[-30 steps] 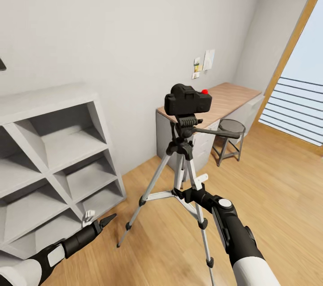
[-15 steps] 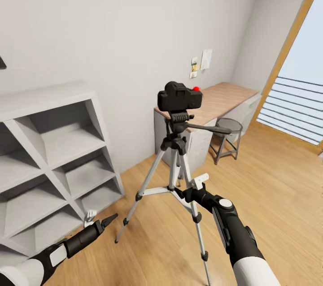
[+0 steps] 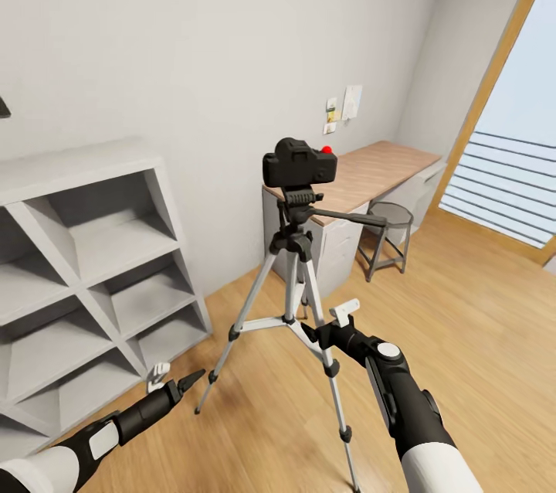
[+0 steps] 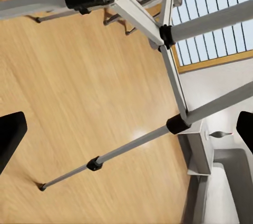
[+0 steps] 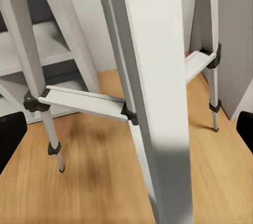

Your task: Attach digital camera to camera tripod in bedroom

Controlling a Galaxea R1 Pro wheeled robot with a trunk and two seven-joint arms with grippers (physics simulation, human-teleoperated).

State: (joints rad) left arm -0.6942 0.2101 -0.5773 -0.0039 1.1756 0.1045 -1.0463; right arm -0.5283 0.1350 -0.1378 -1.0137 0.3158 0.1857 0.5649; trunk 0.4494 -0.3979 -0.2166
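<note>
On top of the camera tripod point(image 3: 295, 277) sits the digital camera point(image 3: 300, 164). It is small, black and chunky, with a red button point(image 3: 327, 150) on its top. It rests on the tripod's black head, and a long black handle point(image 3: 347, 217) sticks out from the head toward the window side.

The tripod stands on the light wood floor point(image 3: 479, 307) with its three silver legs spread apart. Thin silver bars join the legs partway down. The legs also show up close in the left wrist view point(image 4: 176, 84) and in the right wrist view point(image 5: 150, 92).

Low down, the right gripper point(image 3: 330, 323) is near the tripod's front leg, just beside the black joint. Both fingers are black. Its jaws are spread wide and a tripod leg is between them. In the right wrist view the black fingertips point(image 5: 10, 142) sit far apart at the edges, with a tripod leg very close to the camera.

The left gripper point(image 3: 174, 379) is lower and off to the side, near one tripod foot. Its jaws are wide too, and it holds nothing.

White cube shelves point(image 3: 93, 277) stand against the white wall point(image 3: 193, 37). Farther back is a desk point(image 3: 371, 172) with a wood top, and a small dark stool point(image 3: 384, 238) stands in front of it. Some papers point(image 3: 347, 105) hang on the wall above the desk. A big window point(image 3: 510, 161) with a wood frame is beside the desk.
</note>
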